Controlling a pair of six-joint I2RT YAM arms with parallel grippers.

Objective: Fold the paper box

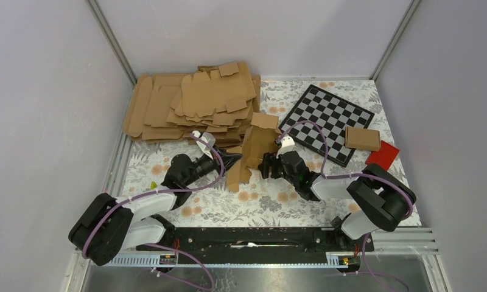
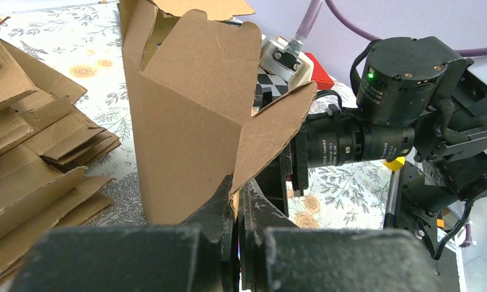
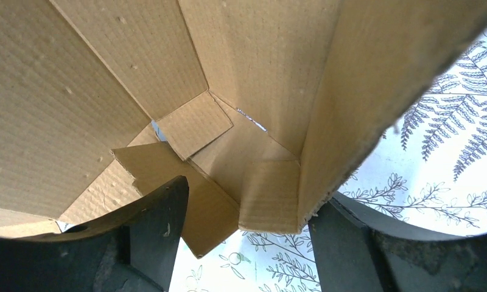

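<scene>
Clamping L tool on paper box flap; R tool apart astride base. Judging card light, crease-prone; gripping flap edges.

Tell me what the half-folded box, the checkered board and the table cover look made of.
The paper box: brown cardboard, matte, with faint ribbing and raw cut edges in the right wrist view. The checkerboard: stiff flat panel, slightly glossy; material unclear. The table cover: thin floral-printed sheet, probably vinyl or cloth.
</scene>
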